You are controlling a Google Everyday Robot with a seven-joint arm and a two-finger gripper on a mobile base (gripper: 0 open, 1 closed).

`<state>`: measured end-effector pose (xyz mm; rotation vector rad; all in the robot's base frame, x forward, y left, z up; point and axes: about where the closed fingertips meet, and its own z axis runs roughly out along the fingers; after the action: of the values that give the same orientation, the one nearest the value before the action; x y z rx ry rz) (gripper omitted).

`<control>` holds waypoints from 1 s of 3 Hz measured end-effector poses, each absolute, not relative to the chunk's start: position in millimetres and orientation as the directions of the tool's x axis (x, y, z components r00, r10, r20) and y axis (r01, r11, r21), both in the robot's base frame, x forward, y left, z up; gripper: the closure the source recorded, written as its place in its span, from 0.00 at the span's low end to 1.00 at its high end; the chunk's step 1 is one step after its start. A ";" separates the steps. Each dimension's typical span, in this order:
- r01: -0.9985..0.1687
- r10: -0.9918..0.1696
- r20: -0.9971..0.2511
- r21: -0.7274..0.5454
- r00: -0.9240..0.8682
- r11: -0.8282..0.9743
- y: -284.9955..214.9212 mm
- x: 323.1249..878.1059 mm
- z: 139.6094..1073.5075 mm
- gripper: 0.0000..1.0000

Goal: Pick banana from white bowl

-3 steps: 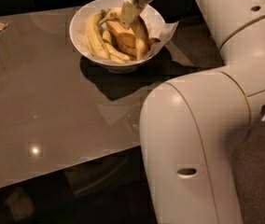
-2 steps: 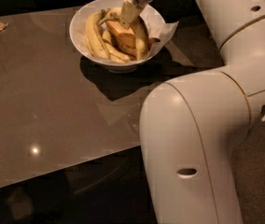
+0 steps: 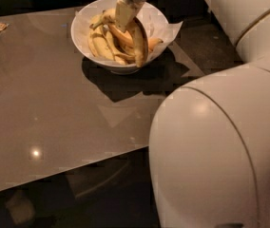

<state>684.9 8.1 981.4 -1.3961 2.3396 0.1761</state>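
Gripper (image 3: 124, 14) lowered into the white bowl (image 3: 80, 37), over the pile of bananas.

The gripper is closed on a banana; its pale tip hangs from the top edge of the picture and reaches down among the fruit near the middle of the bowl. Just to the right of the tip is the held banana (image 3: 141, 44), long, curved and mottled brown, running from beside the tip down toward the near rim. Plumper pale bananas (image 3: 101, 45) fill the left side of the bowl. Crinkled white paper (image 3: 171, 31) sticks out past the rim on the right. The bowl stands at the far end of a glossy brown table (image 3: 54, 108), and the robot's large white arm (image 3: 220, 146) fills the right foreground.
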 end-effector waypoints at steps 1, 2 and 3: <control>-0.867 -0.816 -0.399 -0.094 -0.418 0.490 8.1 682.4 976.7 1.00; -0.875 -0.830 -0.387 -0.106 -0.401 0.472 13.8 674.1 980.3 1.00; -0.870 -0.835 -0.345 -0.091 -0.428 0.484 20.5 624.3 973.9 1.00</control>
<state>624.3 20.5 973.9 -1.4326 2.3913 0.1423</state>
